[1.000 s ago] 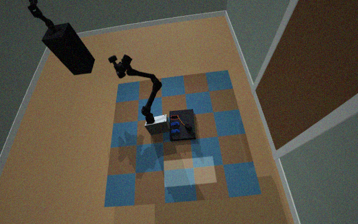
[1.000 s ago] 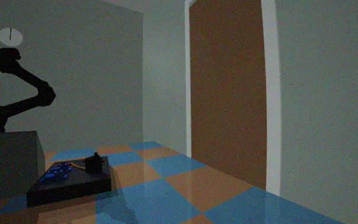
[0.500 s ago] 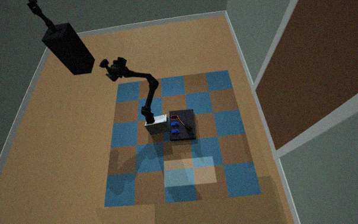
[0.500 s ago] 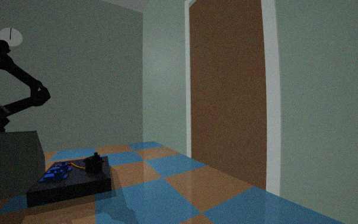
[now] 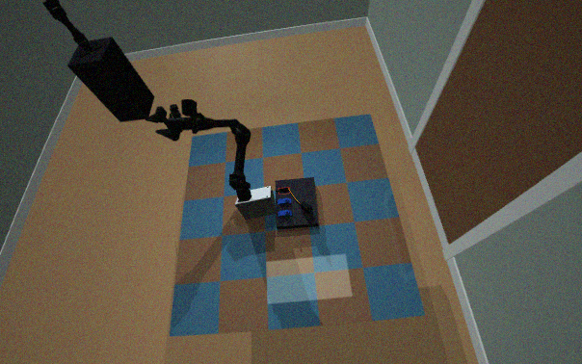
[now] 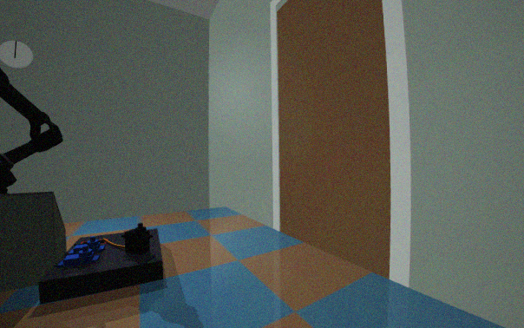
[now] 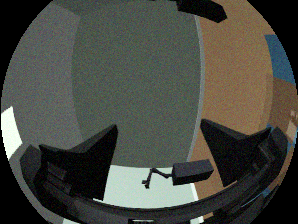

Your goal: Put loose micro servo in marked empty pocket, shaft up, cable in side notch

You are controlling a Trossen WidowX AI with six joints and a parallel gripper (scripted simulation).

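Seeing the gripper [image 5: 155, 124] [image 7: 160, 125] hanging up and well away from the deck [image 5: 307, 189] [image 6: 104, 282], standing just about fully open and holding nothing at all. Looking at a black part standing upright on the deck, taking it for the loose micro servo [image 5: 307, 209] [image 6: 137, 244], going by its ears and the stub pointing up. Probably being left shaft-up like that for a grab from above without any flipping. Also spotting an orange cable [image 5: 297, 197] [image 6: 114, 244] running across the deck from the black part toward the red-outlined pocket [image 5: 284, 191], on the deck's side facing the white-topped pedestal [image 5: 257, 207] [image 6: 28, 239]. Guessing at red for marking the target, with blue servos [image 5: 284, 207] [image 6: 82, 252] sitting in a row next to it on the deck, maybe showing the right pose. Not making out the side notch at this size. So, judging from all this, still needing the whole job: swinging back over the deck, pinching the servo's body rather than its cable, lowering square into the pocket, then letting go. Worrying mostly about trapping the cable under an ear and ending up tilted on the deck.
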